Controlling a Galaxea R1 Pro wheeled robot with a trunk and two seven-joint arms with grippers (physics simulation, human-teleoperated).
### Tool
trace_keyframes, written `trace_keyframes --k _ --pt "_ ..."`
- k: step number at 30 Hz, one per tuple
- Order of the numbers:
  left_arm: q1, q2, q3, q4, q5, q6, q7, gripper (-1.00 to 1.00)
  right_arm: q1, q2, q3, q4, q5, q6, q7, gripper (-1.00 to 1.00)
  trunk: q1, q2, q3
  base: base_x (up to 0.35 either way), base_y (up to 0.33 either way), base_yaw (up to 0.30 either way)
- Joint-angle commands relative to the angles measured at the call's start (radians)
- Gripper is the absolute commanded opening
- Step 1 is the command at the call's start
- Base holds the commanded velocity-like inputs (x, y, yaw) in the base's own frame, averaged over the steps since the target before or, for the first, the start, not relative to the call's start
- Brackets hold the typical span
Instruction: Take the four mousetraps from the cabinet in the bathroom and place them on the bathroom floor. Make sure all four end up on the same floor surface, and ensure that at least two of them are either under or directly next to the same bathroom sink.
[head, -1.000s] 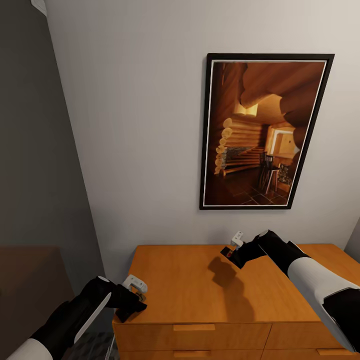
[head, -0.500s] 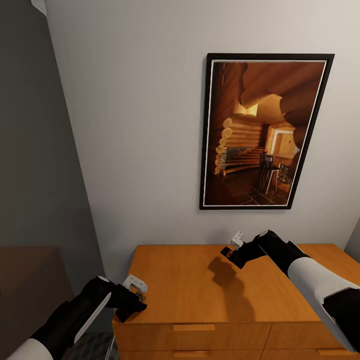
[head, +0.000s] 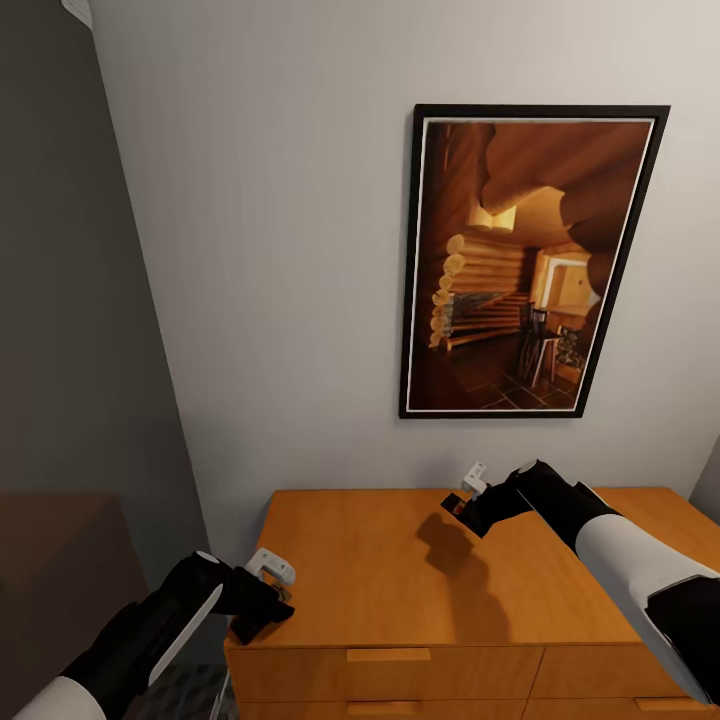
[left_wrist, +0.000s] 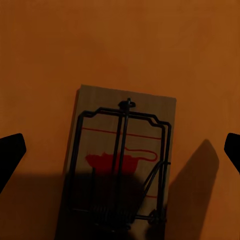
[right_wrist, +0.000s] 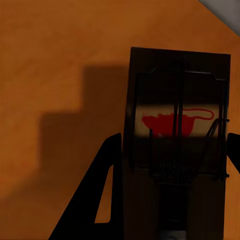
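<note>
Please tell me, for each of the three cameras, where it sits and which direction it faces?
Head view: from the robot's head, looking forward and down at the cabinet, wall and framed picture; both arms show.
Left wrist view: near the left gripper, looking at a mousetrap; dark fingers at the picture's edges.
Right wrist view: near the right gripper, looking at another mousetrap; dark fingers beside it.
Shared: all views show the cabinet's orange wood.

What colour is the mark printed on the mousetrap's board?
Red, on the mousetrap; clearest in the left wrist view.
</note>
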Motion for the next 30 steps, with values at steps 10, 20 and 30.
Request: trace_keyframes --k 10,20,30 --pt "0.0 0.002 -0.002 0.008 0.018 0.006 0.005 1.0 -0.001 0.0 -0.001 -0.002 0.004 0.007 0.009 -1.0 0.001 -0.001 -0.002 0.0 0.0 0.0" --pt "0.0 0.002 0.0 0.008 0.018 0.007 0.004 1.0 -0.001 0.0 -0.001 -0.002 0.005 0.007 0.009 -1.0 0.001 -0.001 -0.002 0.0 0.0 0.0" --pt "0.0 0.002 0.0 0.008 0.018 0.007 0.003 -1.0 -0.001 0.0 -0.001 -0.002 0.004 0.007 0.009 -1.0 0.001 -0.001 -0.002 0.0 0.0 0.0"
